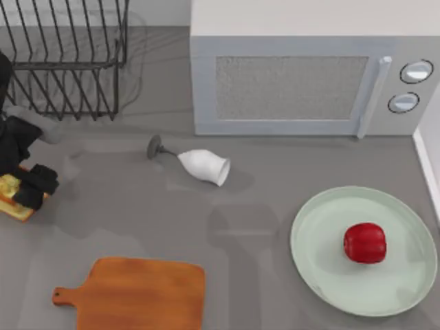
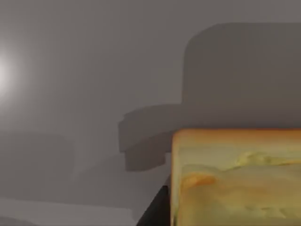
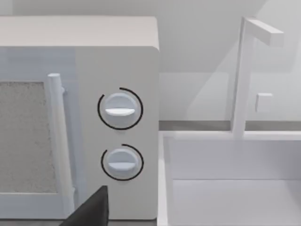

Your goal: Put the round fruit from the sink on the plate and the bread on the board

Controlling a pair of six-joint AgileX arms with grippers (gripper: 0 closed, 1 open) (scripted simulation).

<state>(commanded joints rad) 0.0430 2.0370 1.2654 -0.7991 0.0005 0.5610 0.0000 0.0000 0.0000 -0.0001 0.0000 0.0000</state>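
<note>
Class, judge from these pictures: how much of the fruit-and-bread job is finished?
Done: the round fruit sits on the plate. In hand: the left gripper, at the table's left edge, grips the bread. Left: setting it on the board.

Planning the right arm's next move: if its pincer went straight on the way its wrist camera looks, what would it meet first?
Probably the microwave: its dial panel stands straight ahead of the right pincer, with the sink beside it. Depth is unclear, so the distance cannot be judged.

Top view straight down, left wrist close over bread (image 2: 235,179), right wrist facing microwave (image 3: 80,117)
</note>
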